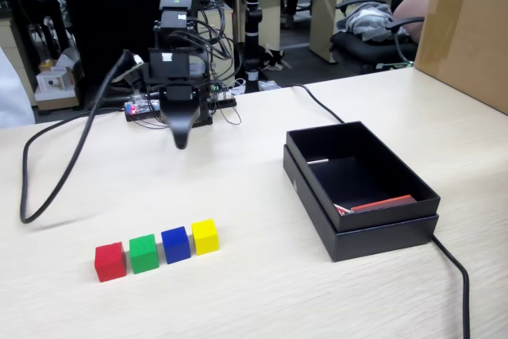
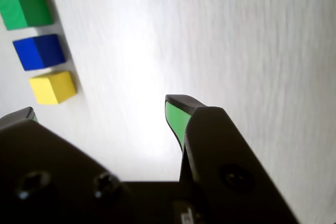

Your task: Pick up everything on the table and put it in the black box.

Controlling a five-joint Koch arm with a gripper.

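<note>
Four cubes sit in a neat row on the near left of the table [image 1: 238, 291]: red [image 1: 109, 261], green [image 1: 144, 253], blue [image 1: 175, 244], yellow [image 1: 205, 236]. None is picked up yet. The black box [image 1: 361, 188] waits to the right, holding a flat red strip [image 1: 382, 203] and a thin white stick. The tool [image 2: 100, 113] hangs above the table, open and empty, probably ready to go down.

The fixed view stands in front, raised, looking across the light beige wood-grain tabletop [image 1: 262, 275] toward twelve o'clock. The wrist view hangs close above, facing down; both share the small yellow cube [image 1: 205, 236] [image 2: 52, 87] and its row.
</note>
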